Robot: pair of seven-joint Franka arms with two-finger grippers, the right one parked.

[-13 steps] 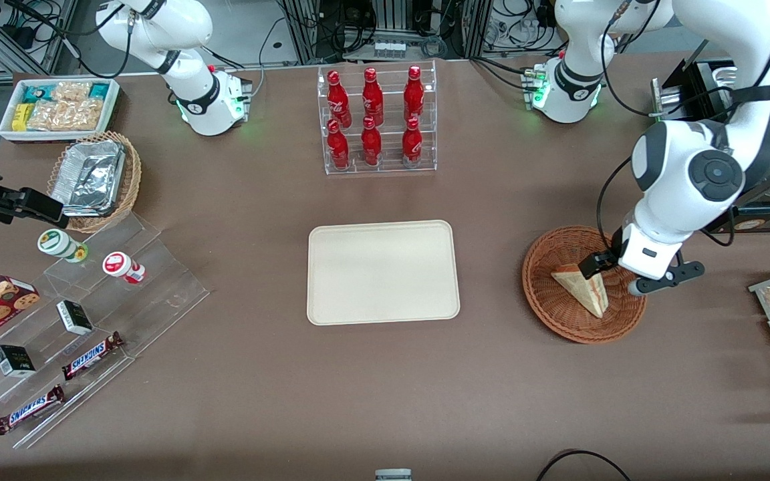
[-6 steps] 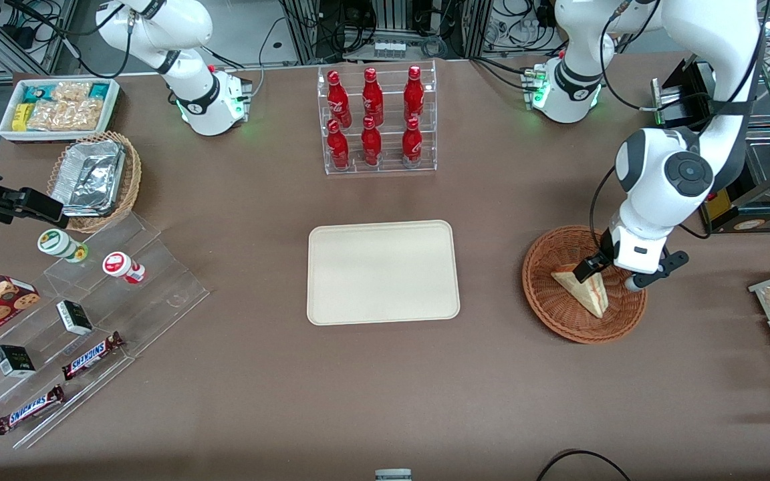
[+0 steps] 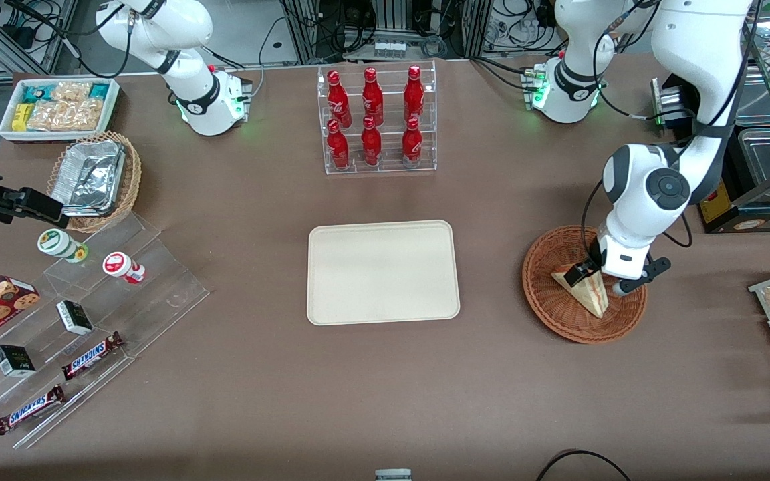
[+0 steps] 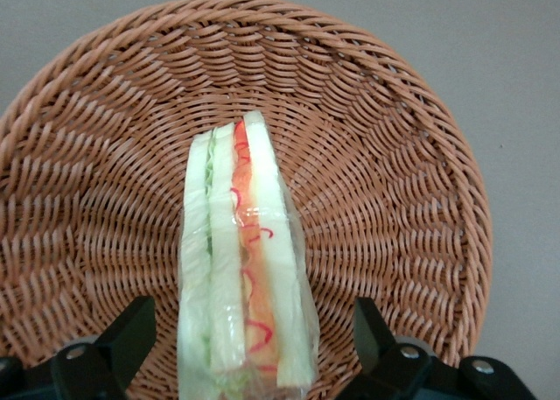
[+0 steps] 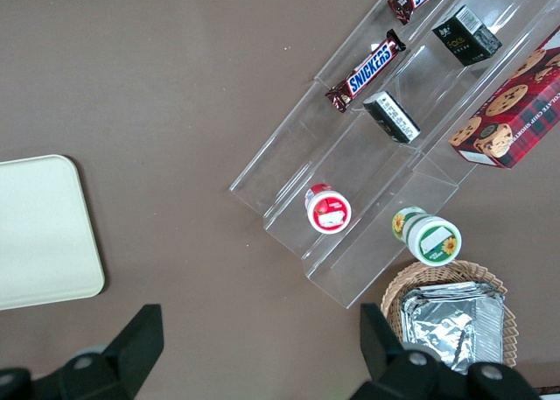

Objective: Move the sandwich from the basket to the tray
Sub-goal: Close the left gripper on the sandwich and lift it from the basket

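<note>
The sandwich (image 3: 585,291) is a pale wedge wrapped in clear film, lying in the reddish-brown wicker basket (image 3: 545,294) toward the working arm's end of the table. From the wrist, the sandwich (image 4: 245,260) shows its red-orange and green layers, resting on the weave of the basket (image 4: 394,199). My gripper (image 3: 600,278) hangs low over the basket, open, with one black finger on each side of the sandwich's wide end (image 4: 249,347), apart from it. The cream tray (image 3: 383,272) lies flat in the table's middle.
A clear rack of red bottles (image 3: 377,120) stands farther from the camera than the tray. A clear stepped stand with snacks (image 3: 84,321), a tan basket of foil containers (image 3: 94,179) and a white bin of packets (image 3: 57,107) lie toward the parked arm's end.
My gripper has come down and shifted toward the tray, closing in over the sandwich's wide end. The sandwich and basket have not moved.
</note>
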